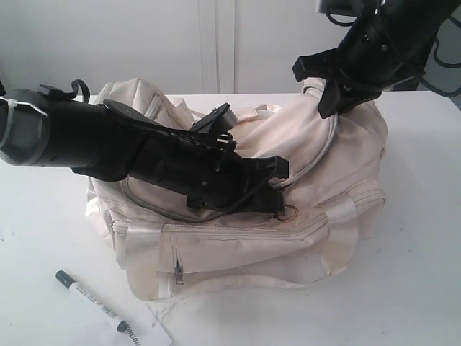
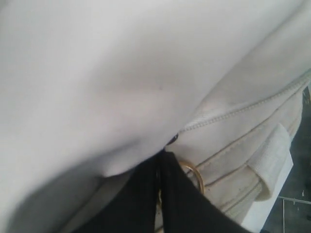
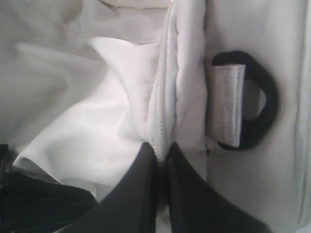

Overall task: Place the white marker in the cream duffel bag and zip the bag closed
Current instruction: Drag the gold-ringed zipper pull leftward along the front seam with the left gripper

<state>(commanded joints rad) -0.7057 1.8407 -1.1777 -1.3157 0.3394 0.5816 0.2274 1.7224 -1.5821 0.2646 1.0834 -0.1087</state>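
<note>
Right now the bag [image 1: 302, 144] sits in the middle of the white bench [image 1: 403, 288], with its long side facing the near edge. The marker [image 1: 91, 300] is not inside it. It lies flat on the bench close to the near edge, toward the left corner, apart from the bag and angled, with its dark cap pointing away from that edge. A white paper tag [image 1: 151, 333] lies just beside its lower end.

The left end effector [image 2: 163, 153] reaches across the top of the bag and rests high on the bag, right beside a small gold ring [image 2: 194, 174]. Its fingers are pressed together at the zipper seam. Whether they pinch anything there cannot be made out.

The right end effector [image 3: 162, 148] comes down on the bag's right end. Its fingers are closed on a fold of the bag's cream edge along the zipper line, gripping the fabric. A black ring [image 3: 265, 102] on a short strap loop sits just beside that grip. Paler lining shows on the other side of the pinched edge.
</note>
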